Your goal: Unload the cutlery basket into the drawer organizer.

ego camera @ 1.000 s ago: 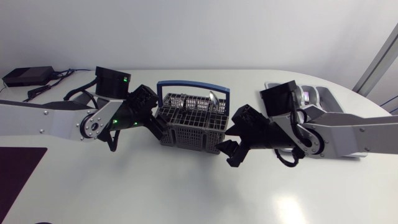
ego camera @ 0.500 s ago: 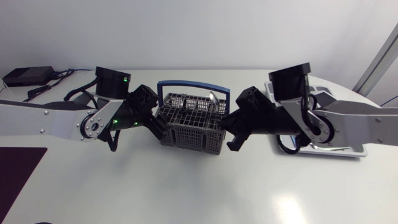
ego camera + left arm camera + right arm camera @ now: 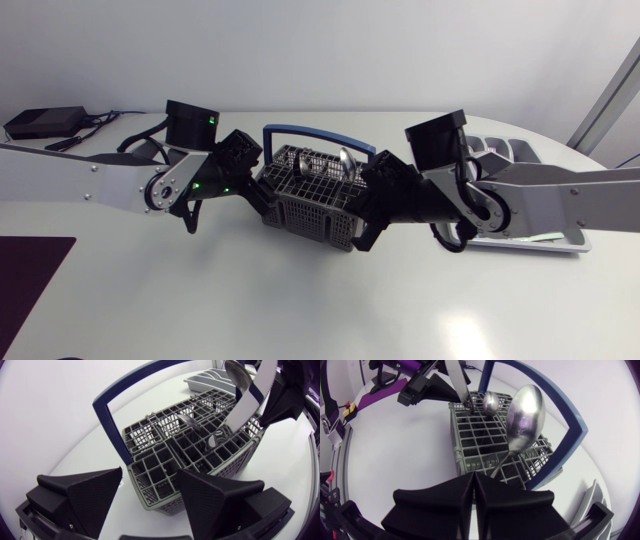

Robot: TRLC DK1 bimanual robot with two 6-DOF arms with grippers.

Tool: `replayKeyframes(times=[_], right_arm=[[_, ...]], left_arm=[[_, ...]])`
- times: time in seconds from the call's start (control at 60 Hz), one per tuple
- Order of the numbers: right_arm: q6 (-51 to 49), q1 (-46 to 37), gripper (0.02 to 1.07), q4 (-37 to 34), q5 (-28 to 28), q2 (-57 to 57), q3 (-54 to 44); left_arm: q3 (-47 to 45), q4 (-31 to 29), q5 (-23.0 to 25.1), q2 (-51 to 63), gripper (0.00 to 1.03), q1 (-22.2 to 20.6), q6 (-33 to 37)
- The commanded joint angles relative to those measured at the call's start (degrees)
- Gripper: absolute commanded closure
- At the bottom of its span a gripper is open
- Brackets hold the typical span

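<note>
Cutlery basket (image 3: 305, 205) of grey mesh with blue handle (image 3: 310, 129), at mid-table between both arms, loaded. Left gripper (image 3: 150, 482) at one end, fingers (image 3: 95, 495) spread wide around a corner, both seemingly touching the mesh: a bracing hold. Right gripper (image 3: 472, 477) at the opposite end, just above the rim, fingers pressed flat together, nothing between them. Large spoon (image 3: 524, 417) in the compartment nearest that gripper, bowl up, handle down in the mesh, just ahead of the fingertips and slightly to one side. Long axis steep, leaning away from the gripper toward the blue handle. Smaller spoon (image 3: 491, 402) and knife (image 3: 459, 385) farther off, toward the left gripper. Drawer organizer (image 3: 500, 150) behind the right arm, well apart from the basket. Likely next: parting the fingers and closing across the large spoon's handle; right arm clearly the nearer one.
</note>
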Motion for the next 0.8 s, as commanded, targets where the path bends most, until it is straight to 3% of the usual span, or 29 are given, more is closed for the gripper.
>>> replayKeyframes(times=[0.0,0.183,0.333,0.433,0.65,0.783], right_arm=[[1.15,2.19,1.01,-4.20,-0.44,0.49,-2.87],[1.32,1.40,1.01,-4.55,-0.26,-2.50,-3.84],[0.97,-2.82,0.54,-5.52,-3.16,-10.59,-5.33],[0.09,-4.32,0.41,-6.40,-5.19,-14.81,-7.26],[-1.75,-6.42,0.38,-5.96,-7.65,-16.83,-9.90],[-2.10,-6.25,0.38,-5.52,-8.79,-16.39,-9.55]], left_arm=[[0.88,-1.80,0.64,3.21,0.11,-0.72,1.77],[0.08,-3.82,2.39,0.23,0.05,-0.55,3.00],[-3.96,-6.37,8.28,-10.58,0.05,-0.64,4.15],[-6.51,-5.31,9.87,-13.13,0.05,-1.78,6.17],[-9.85,1.01,9.43,-11.02,0.06,-5.91,6.52],[-10.64,6.20,5.82,-8.56,0.06,-7.32,6.26]])
